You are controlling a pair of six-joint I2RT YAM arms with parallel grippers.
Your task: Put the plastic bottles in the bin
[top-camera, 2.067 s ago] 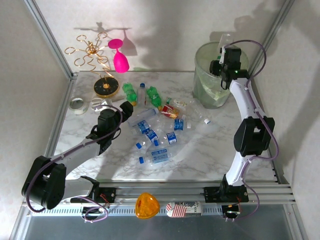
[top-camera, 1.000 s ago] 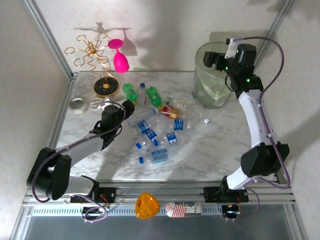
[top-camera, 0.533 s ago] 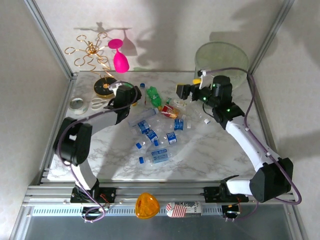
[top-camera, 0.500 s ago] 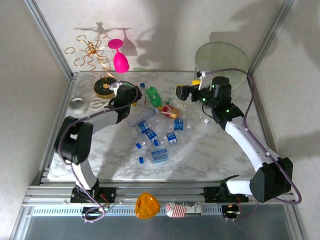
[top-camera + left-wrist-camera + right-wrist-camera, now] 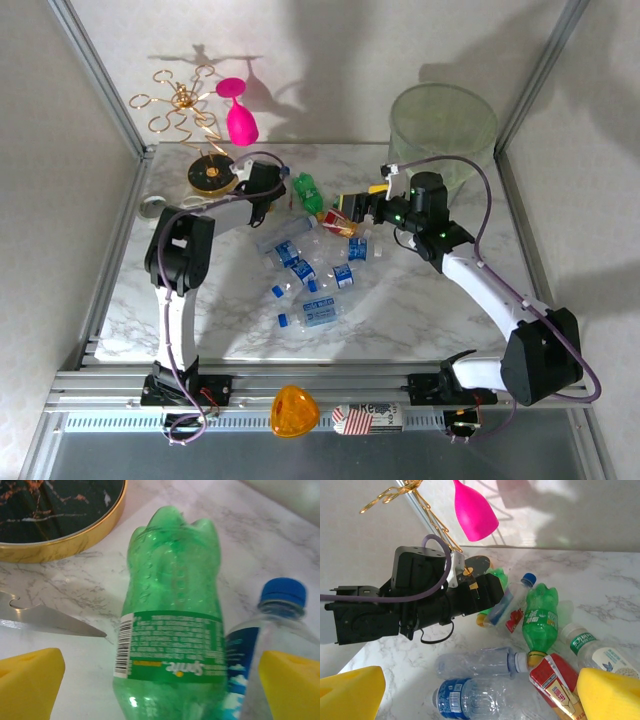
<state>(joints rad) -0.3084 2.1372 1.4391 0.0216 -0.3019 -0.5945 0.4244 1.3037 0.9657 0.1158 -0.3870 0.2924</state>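
Plastic bottles (image 5: 318, 312), crinkled clear ones with blue labels, are lying scattered on the marble-veined tabletop (image 5: 420, 310). Left fingers (image 5: 30, 680), yellow and spread wide, are flanking a dimpled green bottle (image 5: 172, 625); their wrist view is showing its barcode. Right fingers (image 5: 350, 692) are hanging released by a red-labelled bottle (image 5: 557, 682). Farther back, the round translucent bin (image 5: 478, 150) is standing at the right.

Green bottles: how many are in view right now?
2. The first green bottle lies between the open left end effector's fingers; the second green bottle lies beside it in the pile. Others may be hidden.
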